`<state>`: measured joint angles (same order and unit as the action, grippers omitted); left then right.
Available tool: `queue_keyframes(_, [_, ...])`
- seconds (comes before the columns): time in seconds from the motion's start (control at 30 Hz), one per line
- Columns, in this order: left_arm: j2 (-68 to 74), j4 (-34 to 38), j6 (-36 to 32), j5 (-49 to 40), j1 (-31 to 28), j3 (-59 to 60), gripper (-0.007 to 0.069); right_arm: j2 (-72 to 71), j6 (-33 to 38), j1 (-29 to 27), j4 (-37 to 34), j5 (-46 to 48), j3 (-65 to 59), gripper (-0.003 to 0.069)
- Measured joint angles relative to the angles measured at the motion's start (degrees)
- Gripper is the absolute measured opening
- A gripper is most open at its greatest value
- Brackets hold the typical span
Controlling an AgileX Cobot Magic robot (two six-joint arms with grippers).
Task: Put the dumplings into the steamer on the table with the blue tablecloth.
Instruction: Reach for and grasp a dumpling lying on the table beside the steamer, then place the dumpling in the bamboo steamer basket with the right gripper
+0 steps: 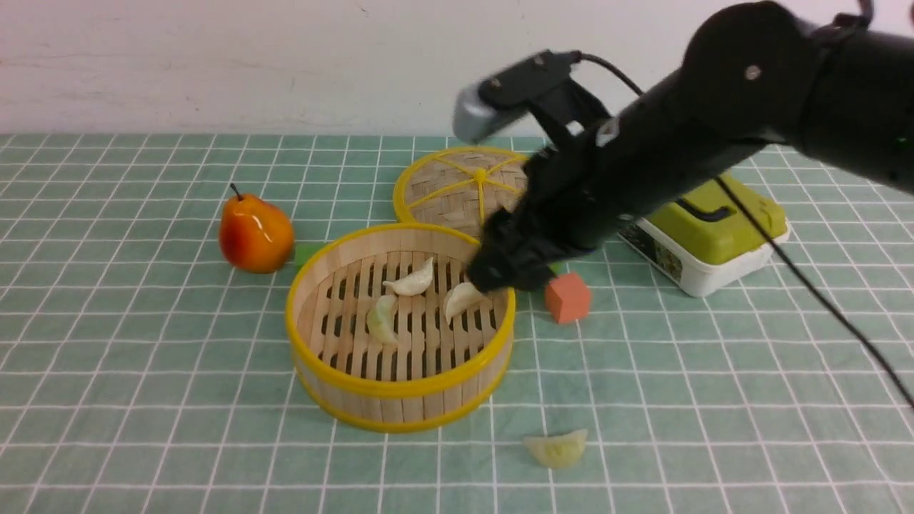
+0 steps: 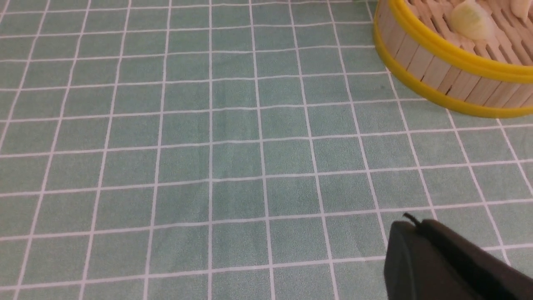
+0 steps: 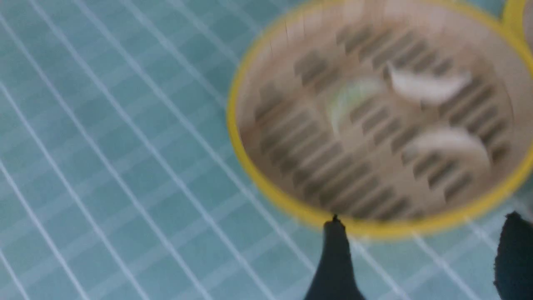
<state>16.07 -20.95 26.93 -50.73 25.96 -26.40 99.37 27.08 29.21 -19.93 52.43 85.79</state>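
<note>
The steamer is standing upright on the table, with its open side up, a little left of the middle in the front view. Three dumplings are lying inside it, on the slatted floor. The green one has its long axis running mostly from the near side to the far side, and its curve bulges to the left. The farther white one points with one tip to the far right and with the other to the left. The other white one lies slanting near the right wall. The fourth dumpling, yellow-green, is on the cloth, nearer than the steamer and to its right; its long axis goes from left to right, and its rounded side is toward the near edge.

The right gripper has its fingers apart, with nothing between them. The left gripper has its fingers together, and it holds nothing.

The surface is covered by the blue tablecloth, blue-green with a grid of white lines. On it are also an orange pear, a woven lid, an orange block and a white box with a green lid. Behind the table is a plain whitish wall.
</note>
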Motion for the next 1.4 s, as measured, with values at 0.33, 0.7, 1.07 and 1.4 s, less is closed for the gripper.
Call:
queue_keyframes(0.33, [0.0,0.0,0.0,1.8,0.0,0.2,-0.001,8.8,15.1,-0.5,6.7,-2.2,-9.9,0.0449])
queue_keyframes(0.7, [0.0,0.0,0.0,2.3,0.0,0.7,-0.0003,13.0,23.3,-0.5,1.0,-3.2,-10.0,0.0358])
queue_keyframes(1.07, [0.0,0.1,0.0,2.5,0.0,0.9,0.0,12.2,8.1,-0.7,3.2,7.8,-2.8,0.0205])
queue_keyframes(1.4, [0.0,0.1,0.0,2.5,0.0,0.9,0.0,12.8,-6.3,0.3,-14.3,-2.5,12.0,0.0205])
